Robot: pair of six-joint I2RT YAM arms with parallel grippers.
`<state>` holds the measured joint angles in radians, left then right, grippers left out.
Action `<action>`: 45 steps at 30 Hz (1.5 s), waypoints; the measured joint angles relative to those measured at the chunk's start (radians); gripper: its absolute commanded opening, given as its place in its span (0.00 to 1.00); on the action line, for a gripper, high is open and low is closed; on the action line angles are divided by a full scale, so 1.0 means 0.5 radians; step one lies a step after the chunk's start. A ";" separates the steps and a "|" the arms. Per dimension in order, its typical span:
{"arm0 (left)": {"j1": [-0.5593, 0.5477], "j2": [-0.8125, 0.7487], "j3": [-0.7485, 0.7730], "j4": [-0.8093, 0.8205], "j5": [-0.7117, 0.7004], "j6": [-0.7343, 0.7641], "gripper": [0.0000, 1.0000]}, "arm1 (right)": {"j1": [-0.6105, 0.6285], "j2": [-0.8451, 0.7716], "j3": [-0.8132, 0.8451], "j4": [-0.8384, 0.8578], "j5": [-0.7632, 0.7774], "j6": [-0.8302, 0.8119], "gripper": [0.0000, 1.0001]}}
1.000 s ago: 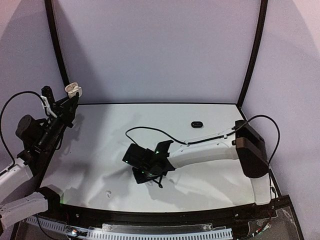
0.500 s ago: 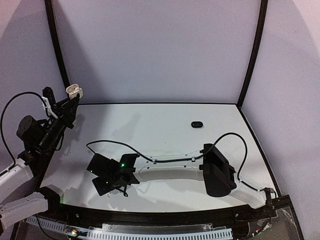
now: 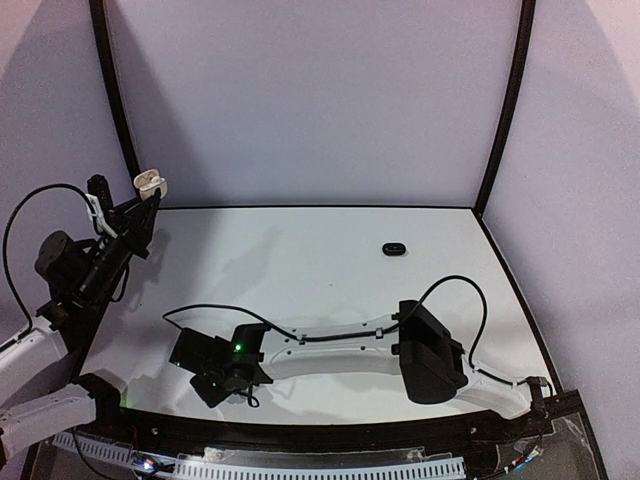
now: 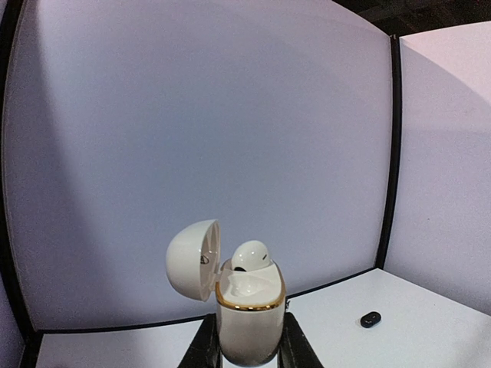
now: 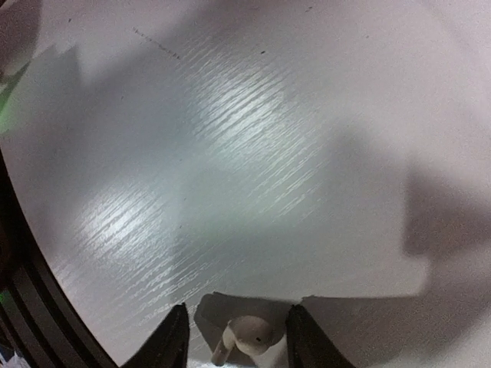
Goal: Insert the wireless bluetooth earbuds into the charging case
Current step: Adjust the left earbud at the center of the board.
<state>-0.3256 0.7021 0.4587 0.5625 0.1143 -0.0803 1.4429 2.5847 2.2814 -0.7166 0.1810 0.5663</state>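
My left gripper [image 4: 245,346] is shut on the white, gold-rimmed charging case [image 4: 249,314], held upright high at the far left [image 3: 150,181]. Its lid is swung open to the left, and one white earbud [image 4: 252,255] sits in it; the slot beside that one shows empty. My right gripper [image 5: 236,337] is low over the table's front left [image 3: 225,385]. Its jaws stand apart around a second white earbud [image 5: 249,335] lying on the table. The earbud lies close to the right finger [image 5: 307,341], with a gap to the left one. The top view hides this earbud under the gripper.
A small black oval object [image 3: 393,248] lies on the white table [image 3: 330,260] at the back right, also seen in the left wrist view [image 4: 370,319]. The table's black front rim [image 5: 31,307] runs close to my right gripper. The right arm's cable loops above the table.
My right arm has swung from the table's middle to the front left and come down over the white earbud. Its jaws opened, then narrowed. The left arm and case stayed still.
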 measured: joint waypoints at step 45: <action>-0.001 0.036 -0.001 0.026 0.060 -0.004 0.01 | -0.027 -1.225 -2.128 0.442 0.549 0.162 0.31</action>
<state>-0.3260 0.7200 0.4583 0.5755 0.1444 -0.0822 1.4296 1.9724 1.2175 -0.4957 0.4553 0.6472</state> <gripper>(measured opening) 0.184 0.284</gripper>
